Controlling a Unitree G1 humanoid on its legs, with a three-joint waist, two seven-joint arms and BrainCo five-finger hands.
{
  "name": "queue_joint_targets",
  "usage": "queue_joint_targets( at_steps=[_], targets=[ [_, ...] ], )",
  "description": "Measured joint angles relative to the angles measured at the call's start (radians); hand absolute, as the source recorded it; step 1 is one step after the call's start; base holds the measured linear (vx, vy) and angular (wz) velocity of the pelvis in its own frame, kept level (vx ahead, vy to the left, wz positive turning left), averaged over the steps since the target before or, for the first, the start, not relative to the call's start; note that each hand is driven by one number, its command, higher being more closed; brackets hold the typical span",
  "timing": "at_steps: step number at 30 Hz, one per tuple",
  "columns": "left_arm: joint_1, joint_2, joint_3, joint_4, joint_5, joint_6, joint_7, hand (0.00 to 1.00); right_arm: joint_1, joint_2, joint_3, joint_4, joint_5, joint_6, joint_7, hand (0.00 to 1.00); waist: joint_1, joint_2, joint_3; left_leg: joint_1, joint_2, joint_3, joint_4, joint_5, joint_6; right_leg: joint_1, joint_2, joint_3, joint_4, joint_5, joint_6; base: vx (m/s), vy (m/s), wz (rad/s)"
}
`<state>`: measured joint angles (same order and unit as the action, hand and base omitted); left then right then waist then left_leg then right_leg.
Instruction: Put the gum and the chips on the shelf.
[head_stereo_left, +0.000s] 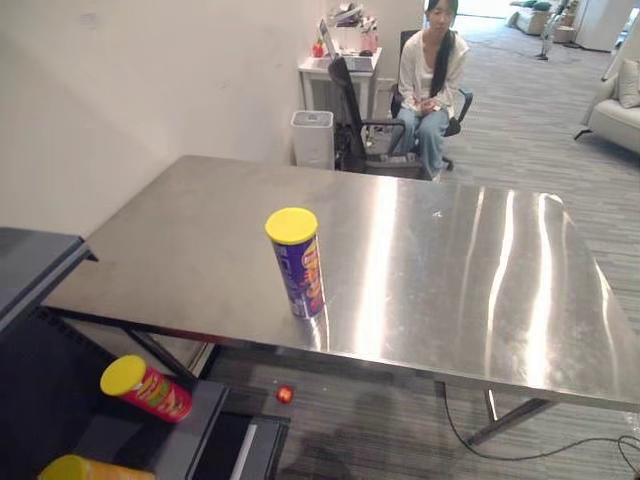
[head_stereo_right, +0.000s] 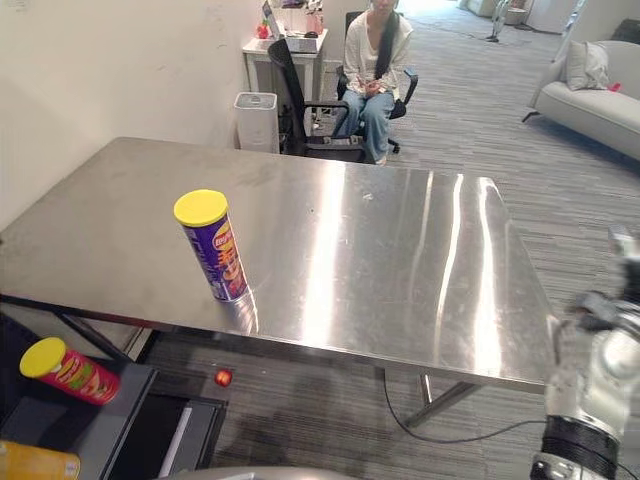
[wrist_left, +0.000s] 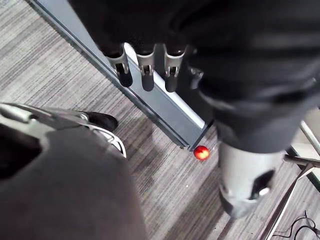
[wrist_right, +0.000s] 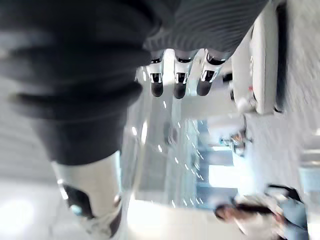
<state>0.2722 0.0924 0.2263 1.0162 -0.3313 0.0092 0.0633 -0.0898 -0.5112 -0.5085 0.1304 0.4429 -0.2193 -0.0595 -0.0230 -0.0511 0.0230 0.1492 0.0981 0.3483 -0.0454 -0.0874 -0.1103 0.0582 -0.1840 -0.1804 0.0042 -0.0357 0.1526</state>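
Note:
A purple chips can (head_stereo_left: 297, 262) with a yellow lid stands upright near the front edge of the steel table (head_stereo_left: 450, 270). A red chips can (head_stereo_left: 146, 388) with a yellow lid stands upright on a board of the dark shelf unit (head_stereo_left: 200, 425) at the lower left. A yellow-topped item (head_stereo_left: 90, 468) sits below it. My right hand (head_stereo_right: 598, 365) hangs off the table's right front corner; its fingers (wrist_right: 181, 82) are straight and hold nothing. My left hand (wrist_left: 146, 75) hangs over the floor beside the shelf's base, fingers straight and empty.
A small red ball (head_stereo_left: 285, 394) lies on the carpet under the table's front edge. A person (head_stereo_left: 430, 70) sits in an office chair beyond the table. A white bin (head_stereo_left: 313, 138) and a black chair (head_stereo_left: 350, 110) stand there too. A sofa (head_stereo_right: 600, 95) is at far right.

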Motion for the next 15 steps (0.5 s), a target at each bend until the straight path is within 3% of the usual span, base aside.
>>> queue_joint_targets(
  at_steps=[4, 6, 15],
  targets=[
    [0.019, 0.001, -0.006, 0.003, 0.003, -0.009, 0.006, 0.00, 0.001, 0.000, 0.078, -0.033, -0.083, 0.051, 0.169, 0.00, -0.002, 0.000, 0.000, -0.010, -0.003, -0.032, 0.012, 0.000, 0.000, 0.007, -0.005, -0.019, 0.001, 0.000, 0.000, -0.04, -0.014, 0.14],
    [0.026, 0.001, -0.009, 0.003, 0.004, -0.010, 0.009, 0.00, 0.001, 0.000, 0.115, -0.056, -0.094, 0.068, 0.218, 0.00, -0.004, 0.000, 0.000, -0.011, -0.003, -0.035, 0.012, 0.000, 0.000, 0.008, -0.006, -0.026, 0.000, 0.000, 0.000, -0.02, -0.009, 0.06],
    [0.026, 0.018, -0.044, 0.003, 0.042, -0.006, 0.011, 0.00, -0.035, 0.000, 0.312, -0.085, -0.169, 0.080, 0.293, 0.00, -0.001, 0.001, 0.016, -0.026, -0.009, -0.088, 0.012, 0.008, 0.011, 0.024, -0.011, -0.068, -0.002, 0.000, 0.000, 0.00, -0.004, 0.14]
  ],
)
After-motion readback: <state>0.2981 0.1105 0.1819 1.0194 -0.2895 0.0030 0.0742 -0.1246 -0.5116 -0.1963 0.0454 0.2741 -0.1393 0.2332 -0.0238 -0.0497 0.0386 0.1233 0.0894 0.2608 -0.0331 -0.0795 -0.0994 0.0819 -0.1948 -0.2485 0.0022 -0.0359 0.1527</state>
